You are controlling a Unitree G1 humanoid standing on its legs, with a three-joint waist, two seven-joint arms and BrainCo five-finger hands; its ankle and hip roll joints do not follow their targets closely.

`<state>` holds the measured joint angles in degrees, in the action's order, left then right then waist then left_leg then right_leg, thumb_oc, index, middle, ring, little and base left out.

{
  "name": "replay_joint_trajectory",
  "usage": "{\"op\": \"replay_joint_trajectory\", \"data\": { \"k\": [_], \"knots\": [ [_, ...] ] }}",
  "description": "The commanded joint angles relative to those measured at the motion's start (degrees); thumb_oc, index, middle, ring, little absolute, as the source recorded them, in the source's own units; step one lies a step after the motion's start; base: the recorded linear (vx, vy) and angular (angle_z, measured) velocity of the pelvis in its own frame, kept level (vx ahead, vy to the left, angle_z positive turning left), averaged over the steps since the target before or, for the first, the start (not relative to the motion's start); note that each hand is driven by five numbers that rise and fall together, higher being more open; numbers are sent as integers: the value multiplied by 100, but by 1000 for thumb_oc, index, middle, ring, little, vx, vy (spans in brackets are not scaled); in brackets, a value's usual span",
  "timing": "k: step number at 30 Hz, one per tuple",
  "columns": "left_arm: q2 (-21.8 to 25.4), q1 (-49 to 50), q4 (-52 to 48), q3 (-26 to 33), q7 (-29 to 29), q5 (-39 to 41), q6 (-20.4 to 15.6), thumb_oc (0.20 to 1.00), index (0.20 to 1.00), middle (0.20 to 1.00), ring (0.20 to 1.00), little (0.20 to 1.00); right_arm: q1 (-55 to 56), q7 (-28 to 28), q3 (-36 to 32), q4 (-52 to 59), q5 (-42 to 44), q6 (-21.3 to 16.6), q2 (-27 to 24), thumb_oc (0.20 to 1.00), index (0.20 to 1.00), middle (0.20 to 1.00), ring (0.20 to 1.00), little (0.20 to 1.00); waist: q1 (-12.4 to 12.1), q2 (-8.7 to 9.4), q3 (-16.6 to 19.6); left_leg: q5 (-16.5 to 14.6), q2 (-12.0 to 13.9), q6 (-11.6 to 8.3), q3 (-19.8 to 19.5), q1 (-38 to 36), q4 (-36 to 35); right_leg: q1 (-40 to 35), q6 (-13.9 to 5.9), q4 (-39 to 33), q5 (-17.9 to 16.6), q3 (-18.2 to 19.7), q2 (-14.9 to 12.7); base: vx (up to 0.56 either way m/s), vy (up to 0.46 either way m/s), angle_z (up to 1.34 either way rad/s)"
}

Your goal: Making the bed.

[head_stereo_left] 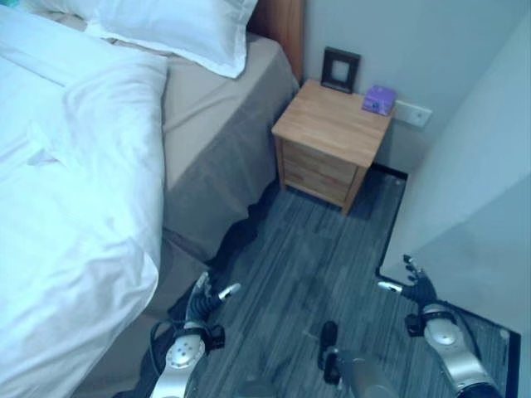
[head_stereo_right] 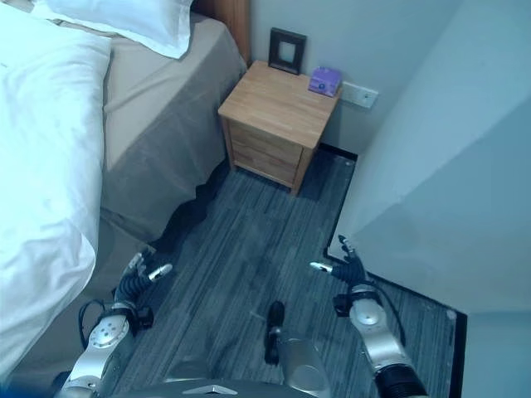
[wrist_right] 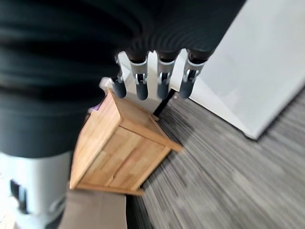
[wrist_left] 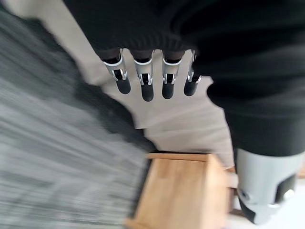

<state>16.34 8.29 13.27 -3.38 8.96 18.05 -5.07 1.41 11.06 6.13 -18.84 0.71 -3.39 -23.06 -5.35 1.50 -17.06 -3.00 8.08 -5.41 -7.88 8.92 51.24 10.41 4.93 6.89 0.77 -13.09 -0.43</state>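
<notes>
A bed fills the left side, with a white duvet rumpled over a grey-brown sheet. A white pillow lies at the head, by the wooden headboard. My left hand hangs low over the floor just beside the bed's side, its fingers straight and holding nothing. My right hand is low at the right near the white wall panel, its fingers also straight and empty.
A wooden nightstand with drawers stands by the bed's head, carrying a dark picture frame and a small purple box. Grey plank floor runs between bed and a white wall panel at right.
</notes>
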Motion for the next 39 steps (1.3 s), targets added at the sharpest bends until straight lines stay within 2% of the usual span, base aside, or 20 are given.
{"op": "replay_joint_trajectory", "data": {
  "k": [1,3,5,7,9,10,11,12,13,16,18,20,22,23,24,27,29,31,34,39],
  "knots": [
    [335,-7,-178,178,137,563,-257,1000,1000,1000,1000,1000,-54,-6,158,504,252,-274,1,1000,1000,1000,1000,1000,-158,194,-196,-118,109,314,881,-199,-1525,-977,-1043,-1189,-375,-371,-782,212,-17,8],
    [146,72,-186,285,143,736,-275,1000,1000,1000,1000,1000,-176,-10,233,534,85,-209,-58,1000,1000,1000,1000,1000,-318,252,-158,-513,-193,452,1500,118,-2546,-1255,-1103,-1189,-106,-601,-891,394,-10,1],
    [81,169,-197,335,155,637,-273,1000,1000,1000,1000,1000,-217,12,234,537,-45,-191,-75,1000,1000,1000,1000,1000,-361,178,-11,-576,-283,451,1848,102,-3335,-1508,-1169,-1189,185,-733,-790,425,8,40],
    [84,108,-139,337,224,618,-249,1000,1000,1000,1000,1000,-356,139,251,481,-150,-187,-42,1000,1000,1000,1000,1000,-327,132,90,-113,-176,356,2574,145,-3975,-1743,-1136,-1189,406,-1025,-668,374,6,67],
    [123,-13,-142,341,262,594,-221,1000,1000,1000,1000,1000,-471,300,248,433,-345,-159,14,1000,1000,1000,1000,1000,-236,147,171,282,67,288,3370,88,-4443,-1988,-1112,-1189,479,-1391,-592,265,14,101],
    [123,-13,-142,341,262,594,-221,1000,1000,1000,1000,1000,-471,300,248,433,-345,-159,14,1000,1000,1000,1000,1000,-236,147,171,282,67,288,3370,88,-4443,-1988,-1112,-1189,479,-1391,-592,307,43,91],
    [181,-87,-135,358,326,554,-203,1000,1000,1000,1000,1000,-475,385,218,446,-451,-128,75,1000,1000,1000,1000,1000,-111,243,266,422,305,309,3878,-72,-4638,-2165,-1138,-1129,405,-1713,-605,215,42,59],
    [186,-80,-140,361,328,551,-199,1000,1000,1000,1000,1000,-469,386,221,451,-457,-125,83,1000,1000,1000,1000,1000,-100,250,262,432,290,314,3873,-88,-4662,-2179,-1145,-1132,402,-1725,-609,447,202,79],
    [220,-5,-217,443,401,473,-191,1000,1000,1000,1000,1000,-330,328,262,566,-600,-71,159,1000,1000,1000,1000,1000,-48,303,409,371,48,465,3764,-366,-5021,-2260,-1233,-841,368,-1870,-722,327,259,94],
    [352,13,-497,566,433,222,-232,1000,1000,1000,1000,1000,-303,288,245,635,-829,-61,220,1000,1000,1000,1000,1000,-79,410,507,274,-264,622,3545,-690,-5419,-2173,-1444,-120,141,-1951,-1033,314,308,129],
    [548,31,-727,734,515,-11,-296,1000,1000,1000,1000,1000,-341,307,217,749,-950,-112,217,1000,1000,1000,1000,1000,-96,517,528,73,-511,796,3379,-917,-5582,-2019,-1756,648,-248,-1893,-1384,284,326,139],
    [686,12,-923,915,640,-174,-386,1000,1000,1000,1000,1000,-395,283,218,889,-1013,-143,229,1000,1000,1000,1000,1000,-72,525,487,-98,-653,934,3094,-1057,-5622,-1739,-1881,1574,-762,-1652,-1701,272,267,149],
    [742,20,-1027,1010,709,-191,-443,1000,1000,1000,1000,1000,-434,308,217,947,-1057,-181,214,1000,1000,1000,1000,1000,-77,521,462,-167,-650,968,2984,-1098,-5624,-1585,-1904,1846,-825,-1487,-1711,187,99,136],
    [843,-21,-1212,1097,711,-87,-550,1000,1000,1000,1000,1000,-538,307,160,1151,-1086,-223,127,1000,1000,1000,1000,1000,-37,496,392,-219,-609,932,2557,-1145,-5624,-1180,-1798,2006,-560,-915,-1488,162,-7,117],
    [911,-80,-1250,1104,678,-11,-606,1000,1000,1000,1000,1000,-621,326,122,1263,-1135,-257,6,1000,1000,1000,1000,1000,-43,449,326,-52,-565,888,2421,-1096,-5624,-994,-1620,1843,-405,-785,-1295,255,-37,112],
    [1105,-200,-1382,1018,200,631,-717,1000,1000,1000,1000,1000,-971,316,14,1538,-1078,-284,-367,1000,1000,1000,1000,1000,22,362,244,-52,-540,754,1833,-1089,-5624,-847,-1451,1142,28,-635,-1098,229,-83,152],
    [1402,-41,-1742,898,-659,1376,-683,1000,1000,1000,1000,1000,-1169,129,-42,1825,-962,-314,-715,1000,1000,1000,1000,1000,127,331,258,-69,-595,669,1466,-1120,-5624,-714,-1365,300,198,-151,-816,311,-72,155],
    [1531,14,-1977,953,-1200,1992,-680,1000,1000,1000,1000,1000,-1410,76,-122,1835,-860,-370,-950,1000,1000,1000,1000,1000,273,276,254,-101,-659,620,973,-1157,-5624,-501,-1341,-308,79,621,-563,358,-99,147],
    [1442,-83,-1890,857,-1185,2339,-702,1000,1000,1000,1000,1000,-2193,118,112,1667,-920,-299,-1061,1000,1000,1000,1000,1000,179,260,210,-150,-764,614,314,-1219,-5624,-270,-1364,-757,-216,1287,-493,283,-158,135],
    [1219,-112,-1346,997,-590,2104,-773,1000,1000,1000,1000,1000,-2929,323,474,1338,-1206,-128,-948,1000,1000,1000,1000,1000,-15,344,188,-201,-848,555,-273,-1315,-5624,-451,-1279,-887,-311,1207,-584,237,-208,119]
  ]
}}
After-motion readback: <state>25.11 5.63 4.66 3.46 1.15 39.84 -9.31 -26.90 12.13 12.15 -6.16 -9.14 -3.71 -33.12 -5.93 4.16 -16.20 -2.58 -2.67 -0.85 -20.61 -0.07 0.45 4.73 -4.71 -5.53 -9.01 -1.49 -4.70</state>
